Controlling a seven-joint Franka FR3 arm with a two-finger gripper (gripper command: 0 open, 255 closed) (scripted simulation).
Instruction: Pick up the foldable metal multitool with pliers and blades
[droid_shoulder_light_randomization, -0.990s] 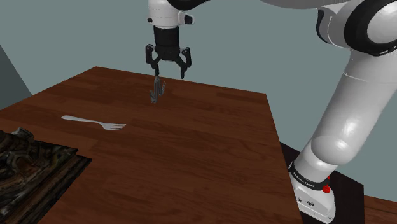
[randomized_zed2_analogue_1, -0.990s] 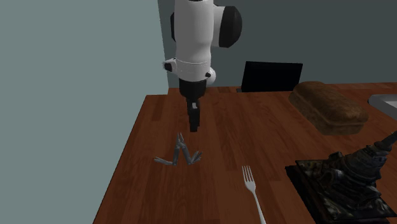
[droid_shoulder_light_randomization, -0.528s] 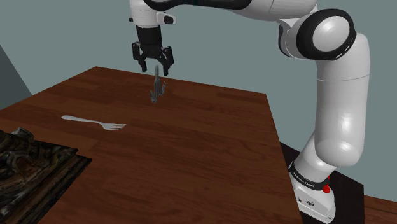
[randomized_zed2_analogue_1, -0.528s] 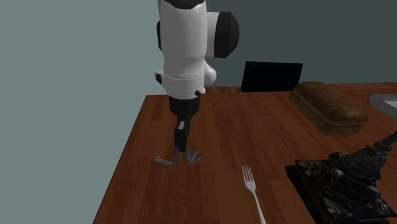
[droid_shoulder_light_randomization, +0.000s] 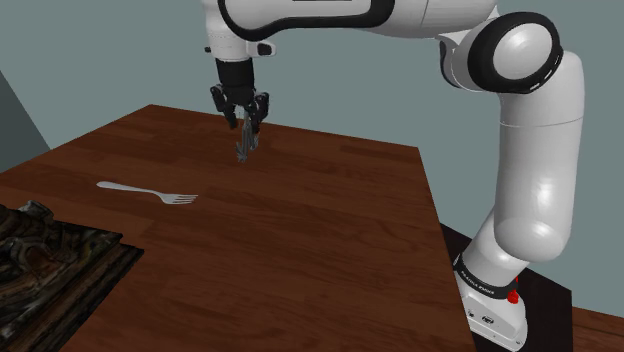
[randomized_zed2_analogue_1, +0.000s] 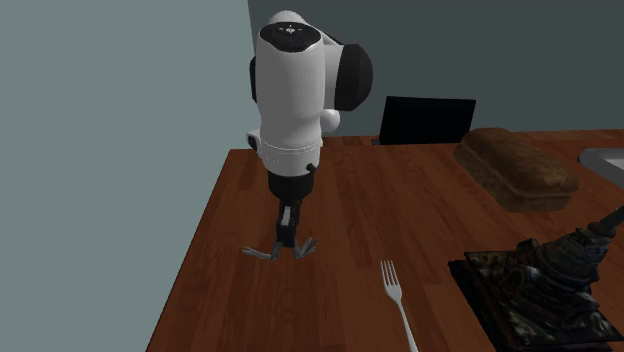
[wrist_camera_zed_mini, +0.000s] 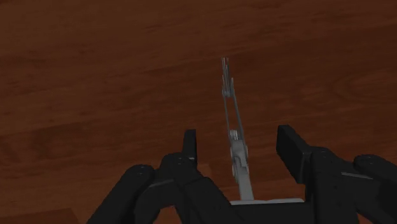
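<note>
Wooden table (droid_shoulder_light_randomization: 320, 220): one grey multitool (droid_shoulder_light_randomization: 246, 148), one fork (droid_shoulder_light_randomization: 150, 192), one gripper (wrist_camera_zed_mini: 236, 139), jaws apart around the multitool's top.

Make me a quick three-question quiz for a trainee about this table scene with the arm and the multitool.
1. True or false: the gripper is shut on the multitool.
2. Which lies on the table near the multitool? A fork; B spoon; C knife.
3. Fill in: the multitool stands between the gripper's two ____.
Key: 1 false, its fingers stand apart on either side of it; 2 A; 3 fingers.
</note>
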